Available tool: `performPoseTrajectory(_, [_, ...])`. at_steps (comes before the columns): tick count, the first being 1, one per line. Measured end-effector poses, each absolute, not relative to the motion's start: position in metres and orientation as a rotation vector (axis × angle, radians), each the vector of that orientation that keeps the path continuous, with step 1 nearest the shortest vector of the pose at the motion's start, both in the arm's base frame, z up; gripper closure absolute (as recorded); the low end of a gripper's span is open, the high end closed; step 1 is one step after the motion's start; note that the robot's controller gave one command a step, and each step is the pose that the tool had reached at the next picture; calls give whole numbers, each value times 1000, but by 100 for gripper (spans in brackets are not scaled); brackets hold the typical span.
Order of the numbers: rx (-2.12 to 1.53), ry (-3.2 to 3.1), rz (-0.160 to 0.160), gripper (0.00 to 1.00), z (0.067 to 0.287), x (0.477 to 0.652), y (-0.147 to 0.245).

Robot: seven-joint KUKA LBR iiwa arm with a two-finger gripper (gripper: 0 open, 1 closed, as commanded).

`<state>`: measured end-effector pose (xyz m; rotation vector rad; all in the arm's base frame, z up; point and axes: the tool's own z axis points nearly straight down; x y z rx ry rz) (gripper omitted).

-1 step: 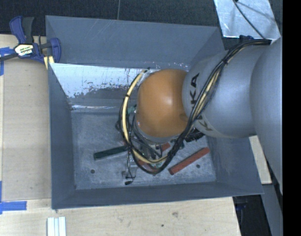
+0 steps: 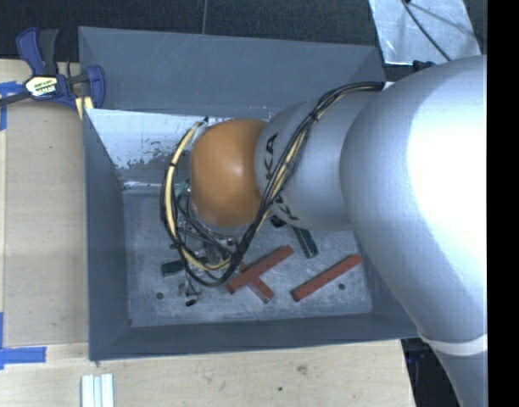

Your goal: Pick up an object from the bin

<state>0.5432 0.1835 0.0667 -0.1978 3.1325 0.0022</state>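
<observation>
My gripper [image 2: 192, 280] sits low at the left of the grey bin's [image 2: 105, 261] floor, under its orange cover [image 2: 226, 172]. I cannot tell if it is released or clenched. 1 reddish-brown T-shaped piece [image 2: 258, 274] lies just right. I'd centre there, descending squarely.

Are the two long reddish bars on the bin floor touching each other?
No, the left bar and the right bar lie apart, with bare bin floor between their near ends.
</observation>
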Motion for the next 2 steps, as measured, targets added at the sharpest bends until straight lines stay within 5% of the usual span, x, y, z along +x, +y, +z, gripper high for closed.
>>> performPoseTrajectory(1, [-192, 3130, 4, 100, 71, 544, 183])
performPoseTrajectory(2, [-253, 3119, 4, 100, 193, 550, 179])
